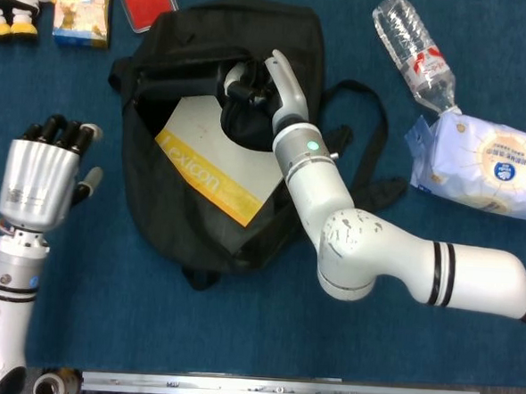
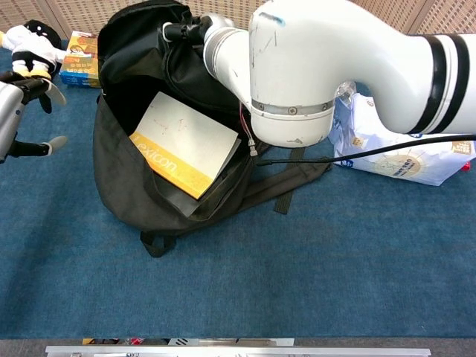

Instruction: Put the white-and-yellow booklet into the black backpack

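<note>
Head cam looked straight down from above, only part of the table in frame, robot's side at bottom. Chest cam sat low at the near edge, faced steeply down, about as close in. Both took in the black backpack (image 1: 215, 132) (image 2: 145, 186) w/ the booklet (image 1: 213, 172) (image 2: 182, 145).

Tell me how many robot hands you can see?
2. The left hand is over the blue table, left of the black backpack, holding nothing. The right hand is at the backpack's opening, above the white-and-yellow booklet.
</note>
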You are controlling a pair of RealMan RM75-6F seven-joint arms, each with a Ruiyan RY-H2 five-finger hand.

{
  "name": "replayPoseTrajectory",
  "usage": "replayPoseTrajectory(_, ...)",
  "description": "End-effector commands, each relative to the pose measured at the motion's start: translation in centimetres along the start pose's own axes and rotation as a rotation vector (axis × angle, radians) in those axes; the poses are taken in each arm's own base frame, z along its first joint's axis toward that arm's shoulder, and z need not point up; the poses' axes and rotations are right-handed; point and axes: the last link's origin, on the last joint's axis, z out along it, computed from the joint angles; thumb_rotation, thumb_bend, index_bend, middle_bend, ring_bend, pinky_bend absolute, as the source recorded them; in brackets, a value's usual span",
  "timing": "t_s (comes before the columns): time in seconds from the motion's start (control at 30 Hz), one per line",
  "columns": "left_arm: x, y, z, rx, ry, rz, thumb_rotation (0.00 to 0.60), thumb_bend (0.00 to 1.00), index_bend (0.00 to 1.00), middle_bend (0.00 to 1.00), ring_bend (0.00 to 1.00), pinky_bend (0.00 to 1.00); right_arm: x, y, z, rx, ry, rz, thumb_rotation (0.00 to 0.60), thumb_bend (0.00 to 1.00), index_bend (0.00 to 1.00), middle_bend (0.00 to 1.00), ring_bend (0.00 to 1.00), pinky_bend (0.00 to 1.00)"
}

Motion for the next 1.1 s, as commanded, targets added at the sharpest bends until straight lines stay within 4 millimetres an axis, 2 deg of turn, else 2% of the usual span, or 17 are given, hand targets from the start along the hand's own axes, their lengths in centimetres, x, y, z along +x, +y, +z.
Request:
replayPoseTrajectory(0.03, 0.3, -0.9, -0.2, 0.035, -0.017, -0.011, 0.600, 0.14, 0.41, 0.51, 0.39, 0.61, 0.2, 0.2, -0.2, 0.002, -0.006, -0.015, 0.600, 0.87, 0.85, 0.73, 0.74, 0.97)
replayPoseTrajectory(0.13, 0.6, -2.1, -0.4, 0.088, -0.076, -0.025, 0.600, 0.14, 0.37, 0.47, 0.35, 0.59, 0.2, 0.6, -0.5, 0.008, -0.017, -0.051, 0.600, 0.87, 0.85, 0.73, 0.73, 0.97)
replayPoseTrajectory(0.2, 0.9, -2.9, -0.6, 0.117, -0.138, -0.040, 0.600, 0.14, 0.33, 0.41, 0.29, 0.54, 0.3, 0.9, -0.7, 0.014, -0.033, -0.086, 0.600, 0.86, 0.85, 0.72, 0.72, 0.96)
replayPoseTrajectory(0.33, 2.0, -4.3, -0.9, 0.153, -0.238, -0.049, 0.600, 0.14, 0.26, 0.31, 0.19, 0.43, 0.6, 1.7, -1.0, 0.037, -0.050, -0.188, 0.600, 0.83, 0.84, 0.67, 0.65, 0.86)
replayPoseTrajectory(0.4, 2.4, -4.7, -1.1, 0.163, -0.262, -0.045, 0.600, 0.14, 0.24, 0.29, 0.17, 0.41, 0.5, 2.4, -1.1, 0.045, -0.067, -0.240, 0.600, 0.81, 0.80, 0.65, 0.63, 0.80)
replayPoseTrajectory(0.6, 3.0, -5.0, -1.7, 0.168, -0.287, -0.043, 0.600, 0.14, 0.23, 0.28, 0.16, 0.38, -0.3, 4.1, -1.4, 0.051, -0.146, -0.351, 0.600, 0.72, 0.62, 0.53, 0.50, 0.59)
replayPoseTrajectory(0.7, 3.3, -5.0, -1.8, 0.166, -0.282, -0.039, 0.600, 0.14, 0.23, 0.27, 0.16, 0.38, -0.8, 4.7, -1.6, 0.044, -0.200, -0.383, 0.600, 0.67, 0.49, 0.45, 0.40, 0.47)
replayPoseTrajectory(0.8, 3.6, -4.9, -1.9, 0.163, -0.279, -0.037, 0.600, 0.14, 0.23, 0.27, 0.15, 0.38, -1.0, 5.2, -1.7, 0.040, -0.234, -0.410, 0.600, 0.59, 0.37, 0.37, 0.31, 0.37)
replayPoseTrajectory(0.93, 3.8, -4.7, -2.0, 0.158, -0.277, -0.043, 0.600, 0.14, 0.22, 0.27, 0.15, 0.38, -1.1, 5.7, -1.9, 0.038, -0.277, -0.451, 0.600, 0.43, 0.22, 0.30, 0.23, 0.27)
replayPoseTrajectory(1.1, 3.7, -4.4, -2.0, 0.154, -0.281, -0.051, 0.600, 0.14, 0.22, 0.27, 0.15, 0.38, -1.3, 5.8, -2.3, 0.043, -0.346, -0.455, 0.600, 0.28, 0.13, 0.23, 0.14, 0.17)
